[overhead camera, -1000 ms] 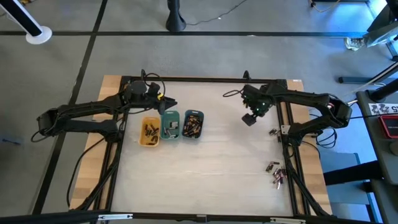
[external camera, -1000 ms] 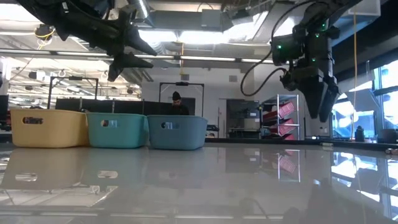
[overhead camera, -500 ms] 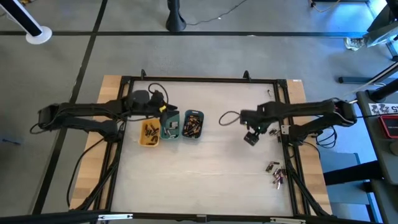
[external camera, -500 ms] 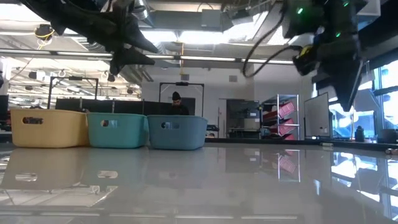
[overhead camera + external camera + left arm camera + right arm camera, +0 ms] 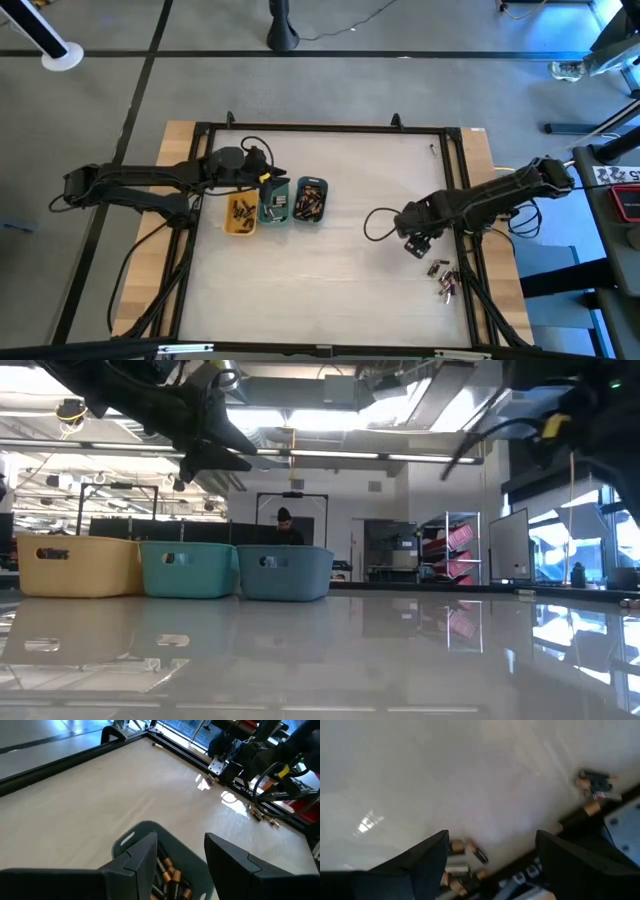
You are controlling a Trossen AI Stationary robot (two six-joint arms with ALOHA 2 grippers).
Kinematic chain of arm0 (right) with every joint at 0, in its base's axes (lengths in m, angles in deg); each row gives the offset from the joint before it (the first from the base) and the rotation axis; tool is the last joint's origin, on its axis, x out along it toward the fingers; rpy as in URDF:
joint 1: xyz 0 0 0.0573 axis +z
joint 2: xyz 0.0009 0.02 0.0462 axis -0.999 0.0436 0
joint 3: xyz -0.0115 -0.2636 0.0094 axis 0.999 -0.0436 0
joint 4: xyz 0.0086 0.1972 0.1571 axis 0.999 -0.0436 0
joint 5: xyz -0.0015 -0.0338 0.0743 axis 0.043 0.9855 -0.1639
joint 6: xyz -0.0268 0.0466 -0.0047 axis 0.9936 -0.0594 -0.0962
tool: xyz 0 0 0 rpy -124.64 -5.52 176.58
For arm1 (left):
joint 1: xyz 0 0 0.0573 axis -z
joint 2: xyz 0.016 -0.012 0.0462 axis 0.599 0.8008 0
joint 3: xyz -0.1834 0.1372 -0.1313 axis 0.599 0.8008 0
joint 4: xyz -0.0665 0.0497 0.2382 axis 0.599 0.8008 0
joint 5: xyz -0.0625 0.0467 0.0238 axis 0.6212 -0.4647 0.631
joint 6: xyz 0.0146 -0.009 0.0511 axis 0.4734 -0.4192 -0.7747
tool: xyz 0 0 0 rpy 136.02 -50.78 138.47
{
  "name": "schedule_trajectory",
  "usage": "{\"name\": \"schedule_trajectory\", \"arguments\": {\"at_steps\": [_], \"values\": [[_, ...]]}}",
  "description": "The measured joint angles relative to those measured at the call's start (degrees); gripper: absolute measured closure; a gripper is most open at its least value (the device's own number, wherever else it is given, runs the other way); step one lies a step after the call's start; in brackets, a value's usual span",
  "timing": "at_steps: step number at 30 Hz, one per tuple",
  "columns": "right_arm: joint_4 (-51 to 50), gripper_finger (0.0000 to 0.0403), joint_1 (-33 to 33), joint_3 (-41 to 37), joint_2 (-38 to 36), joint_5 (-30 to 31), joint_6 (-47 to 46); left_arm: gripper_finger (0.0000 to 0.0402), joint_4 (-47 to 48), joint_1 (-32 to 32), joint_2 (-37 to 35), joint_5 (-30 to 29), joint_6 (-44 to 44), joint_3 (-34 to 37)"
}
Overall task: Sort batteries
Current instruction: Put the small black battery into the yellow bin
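Note:
Three small trays stand in a row at the table's left: yellow, green and grey-blue, each with batteries inside. My left gripper hangs open above the far end of the green tray. In its wrist view its fingers frame the grey-blue tray and its copper-topped batteries. My right gripper points down, open, a hand's width above the table by the right rail. Loose batteries lie on the table a little nearer than it, also showing as batteries in the right wrist view.
The black frame rail runs along the table's right side, close to my right gripper and the loose batteries. A black cable loop hangs off the right arm. The middle of the white tabletop is bare. A person stands in the room behind the trays.
My right gripper has swung from the far right of the table toward the near edge along the right rail, staying at about the same height and turning about its axis, and now hangs beside the loose batteries. My left gripper has shifted slightly toward the near edge over the trays.

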Motion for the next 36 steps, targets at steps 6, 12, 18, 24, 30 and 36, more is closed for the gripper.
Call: {"name": "schedule_trajectory", "arguments": {"at_steps": [6, 12, 18, 24, 30, 36], "values": [[-3.18, 0.0104, 4.64, -2.16, -0.04, -3.41, 2.12, 0.0247, -0.17, 0.00, 0.00, 0.13, 0.15, 0.00], [-1.54, 0.0104, 9.78, -10.62, -0.04, -11.53, 3.99, 0.0247, -0.17, 0.00, 0.00, 0.13, 0.66, 0.00], [3.63, 0.0104, 11.17, -11.61, 1.22, -13.17, 5.02, 0.0247, -0.16, 0.00, 0.00, 0.15, 1.88, 0.00], [9.89, 0.0104, 11.18, -13.78, 5.56, -15.13, 5.70, 0.0247, -1.39, -0.02, 0.00, 0.15, 1.92, 0.00], [9.97, 0.0104, 11.17, -15.15, 9.81, -14.93, 10.30, 0.0247, -1.38, -0.02, 0.00, 0.15, 3.12, 0.00], [15.25, 0.0104, 11.12, -16.76, 12.06, -14.24, 11.60, 0.0247, -1.36, -0.02, 0.00, 0.14, 3.90, 0.00]]}}
